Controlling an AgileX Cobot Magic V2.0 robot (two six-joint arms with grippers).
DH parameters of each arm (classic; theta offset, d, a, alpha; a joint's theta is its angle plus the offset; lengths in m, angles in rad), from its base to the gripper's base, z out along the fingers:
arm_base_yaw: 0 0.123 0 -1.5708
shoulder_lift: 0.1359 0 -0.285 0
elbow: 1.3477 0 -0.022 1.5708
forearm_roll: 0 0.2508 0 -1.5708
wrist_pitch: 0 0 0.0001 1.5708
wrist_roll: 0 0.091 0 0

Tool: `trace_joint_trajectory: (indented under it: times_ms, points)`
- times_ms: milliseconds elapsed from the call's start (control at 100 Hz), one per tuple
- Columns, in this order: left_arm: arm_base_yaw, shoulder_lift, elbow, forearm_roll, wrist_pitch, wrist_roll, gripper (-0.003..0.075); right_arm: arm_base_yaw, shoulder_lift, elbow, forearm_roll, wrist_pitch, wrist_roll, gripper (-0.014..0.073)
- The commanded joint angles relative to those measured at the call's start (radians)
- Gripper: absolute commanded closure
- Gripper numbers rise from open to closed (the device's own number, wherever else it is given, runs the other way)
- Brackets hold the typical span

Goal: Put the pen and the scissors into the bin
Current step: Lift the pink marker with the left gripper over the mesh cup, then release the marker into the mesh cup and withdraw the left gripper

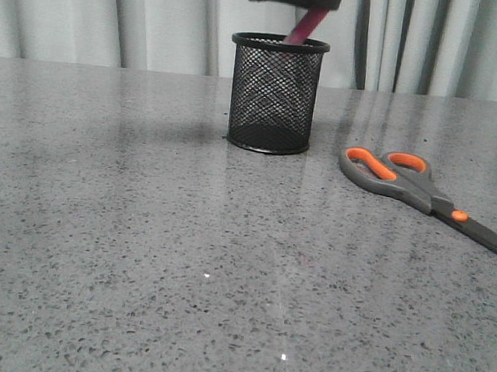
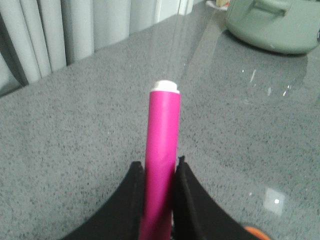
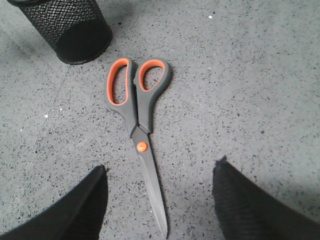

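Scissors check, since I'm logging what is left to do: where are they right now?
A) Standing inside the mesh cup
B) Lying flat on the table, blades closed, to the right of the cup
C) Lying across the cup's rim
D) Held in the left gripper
B: the scissors lie flat on the table with blades closed, right of the bin, under the open right gripper; the left gripper holds the pen.
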Motion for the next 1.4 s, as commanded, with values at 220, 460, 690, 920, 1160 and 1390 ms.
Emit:
trace_joint_trajectory:
  times_ms: [220,460,690,920,1160,1390]
  points:
    - [-0.004,-0.048,-0.029,0.006,0.059,0.001,0.0664,-0.006,0.002,-0.037,0.008,-0.047,-0.012,0.0182]
    - [0.023,-0.061,-0.029,-0.002,0.061,-0.005,0.0327,-0.006,0.002,-0.037,0.008,-0.047,-0.012,0.0182]
    - [0.088,-0.178,-0.029,-0.018,0.08,-0.016,0.0259,-0.006,0.002,-0.037,0.008,-0.053,-0.012,0.0182]
    - [0.215,-0.348,-0.029,-0.016,0.178,-0.049,0.0434,-0.006,0.002,-0.037,0.008,-0.049,-0.012,0.0182]
    - [0.331,-0.514,-0.023,0.235,0.251,-0.219,0.074,-0.006,0.002,-0.037,0.008,-0.049,-0.012,0.0182]
    - [0.351,-0.739,0.211,0.434,0.005,-0.346,0.074,-0.006,0.005,-0.057,0.008,-0.049,-0.027,0.0182]
